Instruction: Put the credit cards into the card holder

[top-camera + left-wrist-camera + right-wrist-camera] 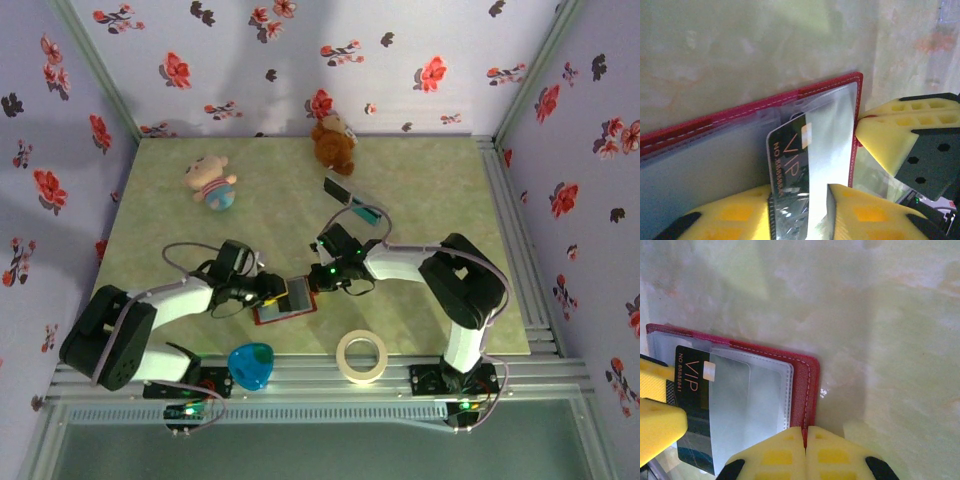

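Gaping red card holder [740, 109], dark VIP card [786, 152]

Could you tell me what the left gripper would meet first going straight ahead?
Probably the open card holder: the left gripper is open around its VIP card pointing into the clear pocket.

Glossy dark card [786, 162], clear shiny plastic sleeves [765, 390], stitched red leathery card holder [715, 121], smooth table [890, 340]
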